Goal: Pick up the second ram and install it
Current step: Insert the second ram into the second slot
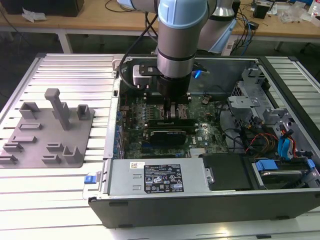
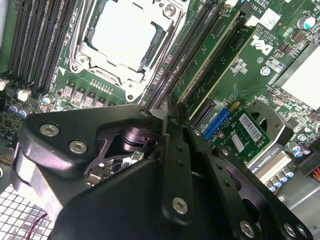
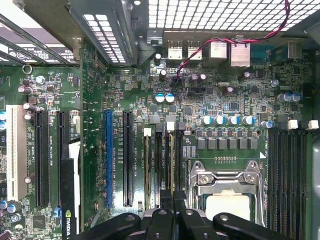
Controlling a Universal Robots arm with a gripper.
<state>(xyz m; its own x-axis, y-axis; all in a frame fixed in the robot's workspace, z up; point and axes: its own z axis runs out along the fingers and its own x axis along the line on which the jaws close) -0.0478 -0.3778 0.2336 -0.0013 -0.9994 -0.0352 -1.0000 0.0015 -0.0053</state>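
Installation step, seen with the black two-fingered claw (image 1: 172,106) lowered inside the open dark metal computer case (image 1: 210,200), over the green motherboard (image 3: 235,105). In both wrist views the claw's fingers (image 3: 167,212) are drawn together with no gap visible between them. Whether they pinch anything cannot be told.

The second ram, a long, thin green circuit-board stick (image 3: 164,167), appears edge-on among the long black memory slots (image 3: 152,165) just ahead of the claw's tips and in line with them. It is judged to stand in a slot rather than hang free, though its seating cannot be confirmed. The silver processor socket (image 3: 227,187) lies just beside the claw.

To do this step well, the claw should stay centred along the stick's top edge and push straight down along the slot. The load should be even, so that both white end latches (image 3: 171,125) can close. A tilted push risks jamming one end.

The grey plastic holder tray with upright posts (image 1: 50,145) rests on the ribbed metal desk (image 1: 65,70), well apart from the claw and outside the case.
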